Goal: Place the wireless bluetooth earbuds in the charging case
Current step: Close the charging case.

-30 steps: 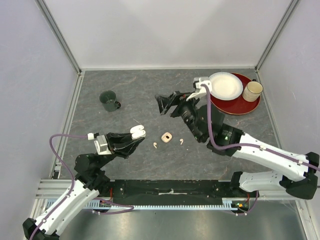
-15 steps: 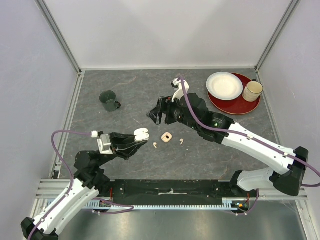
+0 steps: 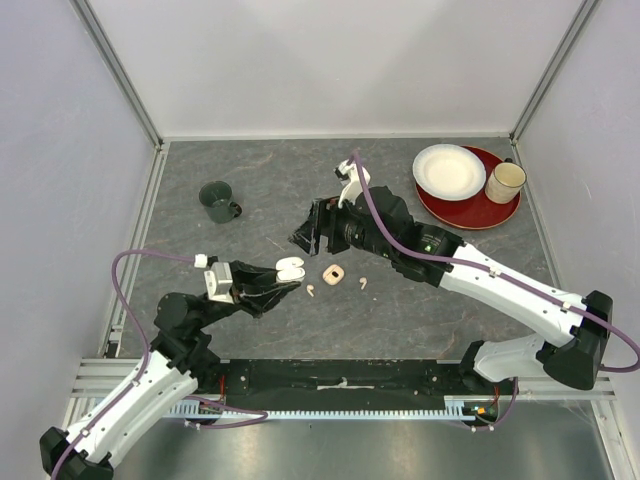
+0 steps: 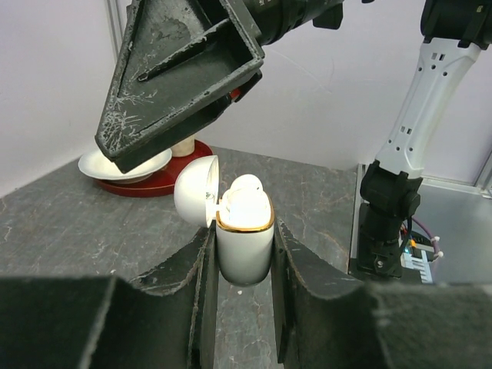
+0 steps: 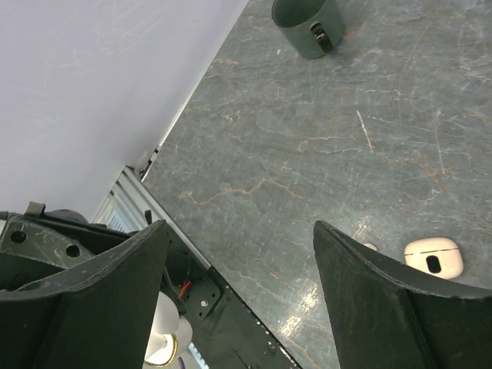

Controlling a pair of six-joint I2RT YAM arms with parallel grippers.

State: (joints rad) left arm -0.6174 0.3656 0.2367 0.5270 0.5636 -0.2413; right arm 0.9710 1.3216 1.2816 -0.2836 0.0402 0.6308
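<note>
Lowered over the last second, the right arm now reaches across the middle of the table. The left arm has carried its load a little further toward the middle.

The right gripper hangs over the table's centre with nothing between its fingers. In the right wrist view the two fingers stand well apart over bare stone.

The left gripper is close to the middle of the table, just left of centre. It is clamped on the case, which it holds off the table with the lid hinged open. The left wrist view shows a white rounded shape in the case's mouth, but I cannot tell whether it is an earbud. In that same view a finger of the right gripper looms just above the case without touching it.

A red plate sits in the far right corner with a white dish and a cream cup on it. A green mug stands toward the far left.

Just right of the case, a beige piece lies on the table. One earbud lies near it on the left, toward the near edge, and a second earbud lies to its right. Both are loose on the table.
</note>
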